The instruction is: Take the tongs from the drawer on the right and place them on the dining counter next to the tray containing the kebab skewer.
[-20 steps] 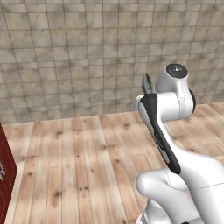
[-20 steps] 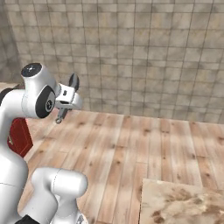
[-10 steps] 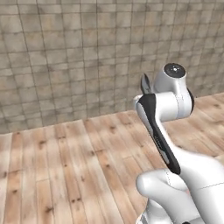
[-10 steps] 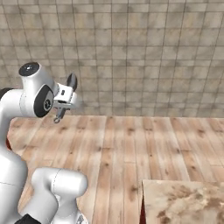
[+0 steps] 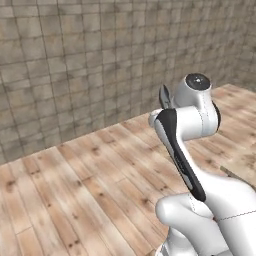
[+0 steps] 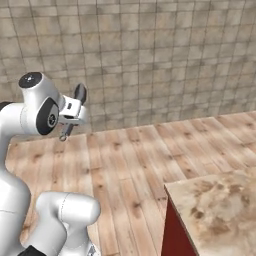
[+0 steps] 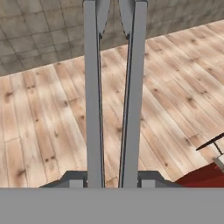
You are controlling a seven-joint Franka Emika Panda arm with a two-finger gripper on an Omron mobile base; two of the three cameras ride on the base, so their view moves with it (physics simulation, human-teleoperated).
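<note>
Gripper (image 7: 111, 177) clamped narrow on the tongs (image 7: 113, 87), both grey arms between its fingertips, held high over wood floor, dining counter (image 6: 220, 210) corner low right, well apart.

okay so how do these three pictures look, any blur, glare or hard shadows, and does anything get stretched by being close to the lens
Left base view: even, flat rendered light, no glare, soft texture on the floor planks. Right base view: the dining counter marble looks smeared and low-detail, without cast shadows. Hand view: the tongs in the gripper sit close to the lens, so their two arms loom large and run the frame's height; edges stay sharp.
</note>
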